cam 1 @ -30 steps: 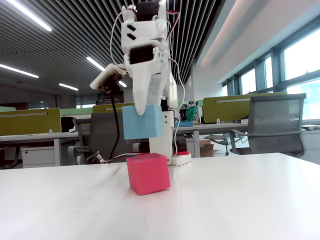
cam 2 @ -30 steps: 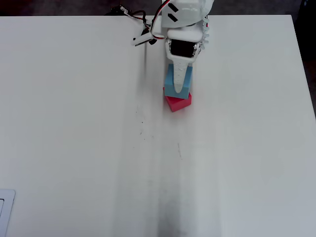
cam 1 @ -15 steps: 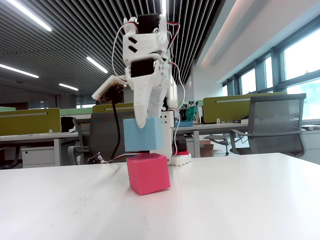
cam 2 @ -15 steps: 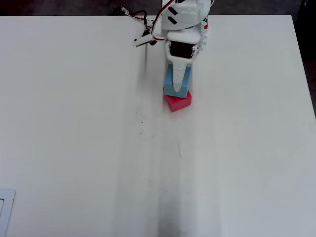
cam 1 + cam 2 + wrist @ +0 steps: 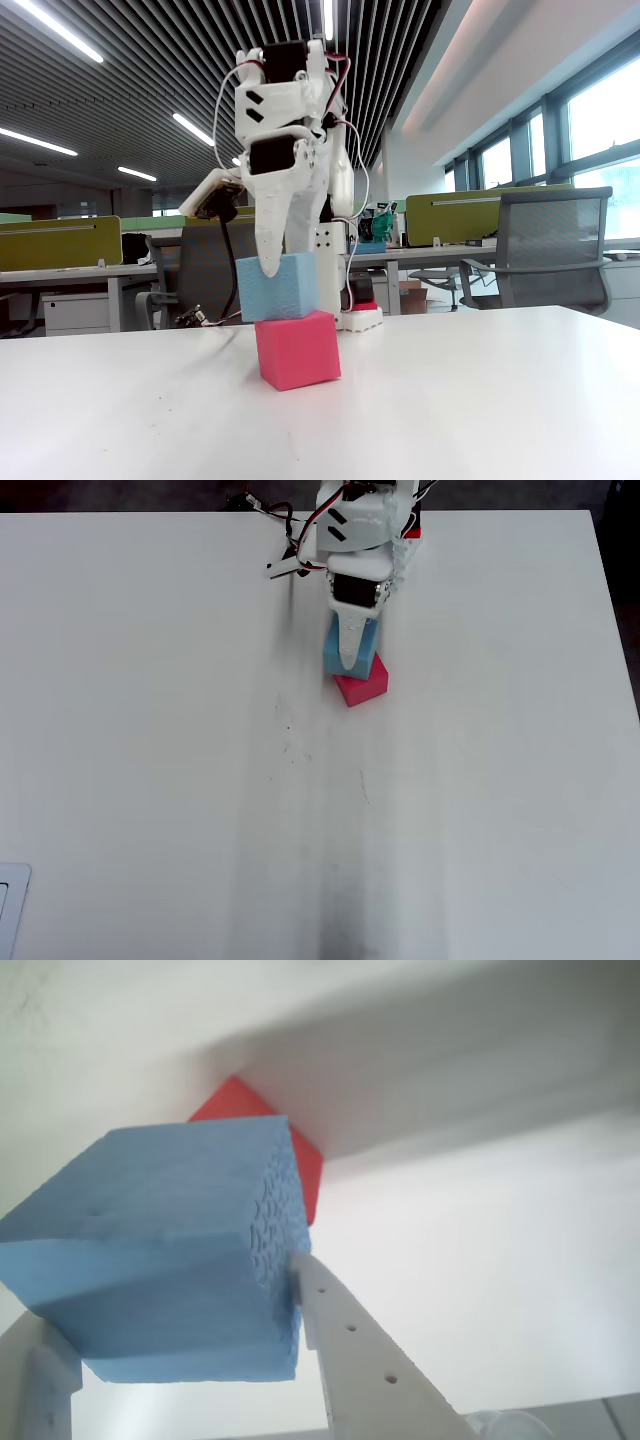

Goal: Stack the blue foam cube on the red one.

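The blue foam cube (image 5: pixel 280 287) is held in my gripper (image 5: pixel 272 268), which is shut on it from above. In the fixed view its underside meets the top of the red one (image 5: pixel 297 348), and it overhangs a little to the left. From overhead, the blue foam cube (image 5: pixel 333 656) covers the far part of the red one (image 5: pixel 364 688), with the gripper (image 5: pixel 347 658) over it. In the wrist view the blue foam cube (image 5: pixel 170 1250) fills the space between the two white fingers (image 5: pixel 350 1350), and a corner of the red one (image 5: pixel 245 1108) peeks out behind it.
The arm's base and cables (image 5: pixel 280 540) sit at the far edge of the white table (image 5: pixel 150 780). A pale object (image 5: pixel 8 910) lies at the near left corner. An office chair (image 5: pixel 550 250) and desks stand beyond the table.
My gripper has come down with the blue foam cube, closing the gap to the red one, and has shifted slightly left in the fixed view. The red one has stayed put.
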### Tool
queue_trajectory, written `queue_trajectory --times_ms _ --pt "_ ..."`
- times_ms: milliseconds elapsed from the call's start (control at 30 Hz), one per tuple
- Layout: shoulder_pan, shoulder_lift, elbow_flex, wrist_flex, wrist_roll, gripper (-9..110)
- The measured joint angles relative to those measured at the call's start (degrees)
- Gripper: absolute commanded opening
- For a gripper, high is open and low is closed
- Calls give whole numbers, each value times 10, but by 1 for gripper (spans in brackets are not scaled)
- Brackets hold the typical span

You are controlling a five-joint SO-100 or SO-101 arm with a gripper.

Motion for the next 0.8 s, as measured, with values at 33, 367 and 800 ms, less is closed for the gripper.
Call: queue_trajectory --times_ms 33,367,800 --pt "3 -1 0 0 0 24" --pt "22 -33 -43 16 0 29" --pt "6 -33 -76 37 0 29"
